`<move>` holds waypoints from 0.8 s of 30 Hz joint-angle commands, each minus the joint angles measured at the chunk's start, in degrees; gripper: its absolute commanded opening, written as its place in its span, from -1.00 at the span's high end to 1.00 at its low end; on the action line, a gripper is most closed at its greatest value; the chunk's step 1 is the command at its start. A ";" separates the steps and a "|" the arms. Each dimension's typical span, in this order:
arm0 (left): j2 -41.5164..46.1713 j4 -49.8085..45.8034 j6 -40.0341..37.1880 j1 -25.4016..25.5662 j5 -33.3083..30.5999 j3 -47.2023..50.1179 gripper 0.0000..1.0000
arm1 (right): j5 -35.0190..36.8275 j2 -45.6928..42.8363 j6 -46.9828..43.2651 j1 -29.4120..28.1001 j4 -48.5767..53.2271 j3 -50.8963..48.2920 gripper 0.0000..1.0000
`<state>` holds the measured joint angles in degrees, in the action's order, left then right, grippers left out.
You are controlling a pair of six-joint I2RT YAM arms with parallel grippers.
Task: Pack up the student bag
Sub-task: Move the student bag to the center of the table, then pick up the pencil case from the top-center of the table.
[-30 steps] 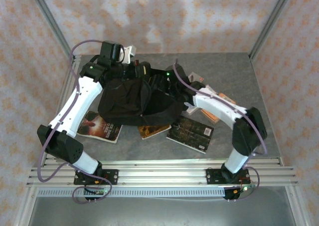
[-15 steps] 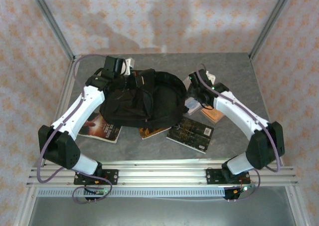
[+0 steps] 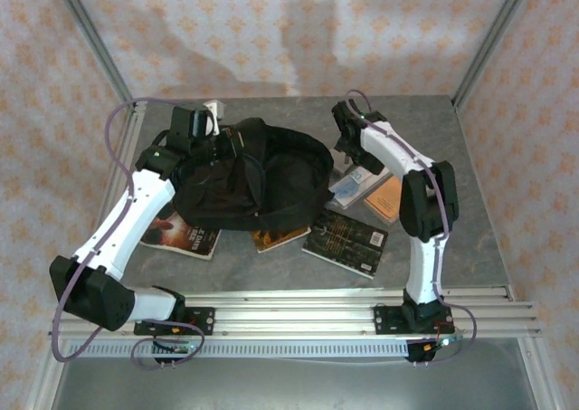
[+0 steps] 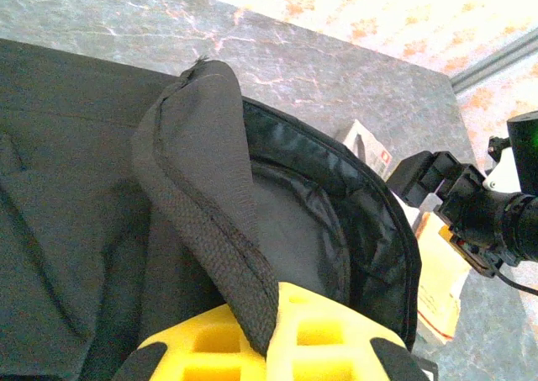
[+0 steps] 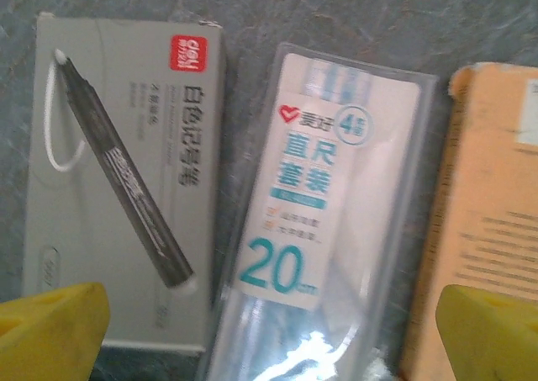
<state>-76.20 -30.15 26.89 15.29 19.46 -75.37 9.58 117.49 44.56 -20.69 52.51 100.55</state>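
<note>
Left jaws clench a fabric edge of the student bag [image 4: 202,187]; right jaws gape, released, directly over a ruler pack [image 5: 324,221].

Matt woven cloth student bag [image 4: 76,196]

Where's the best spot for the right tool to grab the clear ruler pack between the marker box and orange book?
Probably across its narrow width at mid-length, coming straight down. The ruler pack lies flat and long, and the open right tool is above it, fingers over the marker box and orange book.
</note>
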 commanded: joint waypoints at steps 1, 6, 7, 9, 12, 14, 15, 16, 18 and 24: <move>1.81 1.60 -1.50 -0.73 -3.27 -0.21 1.00 | -2.91 5.34 6.27 1.10 3.05 6.32 -1.00; 0.72 1.59 -1.17 -0.84 -1.63 -0.74 1.00 | -7.57 12.26 10.80 2.52 2.39 12.68 -1.00; 0.61 1.63 -1.14 -0.86 -1.34 -0.78 1.00 | -7.88 13.05 11.22 2.71 2.13 13.48 -1.00; 0.29 1.76 -1.06 -0.89 -0.63 -0.74 1.00 | -7.83 14.82 11.19 2.83 1.34 15.21 -1.00; -0.05 2.10 -0.88 -0.90 0.33 -0.74 1.00 | -8.71 17.84 9.42 2.86 0.91 18.82 -0.99; -0.35 2.27 -0.79 -0.94 0.90 -0.74 1.00 | -9.61 19.70 8.20 2.82 1.48 21.19 -1.00; -0.48 2.29 -0.80 -0.91 1.25 -0.82 1.00 | -10.08 20.17 7.73 2.83 1.74 21.76 -1.00; -0.61 2.29 -0.79 -0.91 1.53 -0.92 1.00 | -10.28 20.27 7.49 2.91 1.93 21.87 -1.00; -0.79 2.29 -0.79 -0.97 1.93 -0.94 1.00 | -10.36 19.33 7.22 2.85 1.77 20.63 -1.00; -1.05 2.60 -0.53 -1.02 2.75 -1.09 1.00 | -10.01 13.15 6.77 2.83 -1.09 14.62 -1.00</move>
<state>-77.25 -30.11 26.96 14.85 21.15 -75.37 -0.58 135.04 52.36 -17.82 50.63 117.73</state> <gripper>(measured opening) 0.046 0.998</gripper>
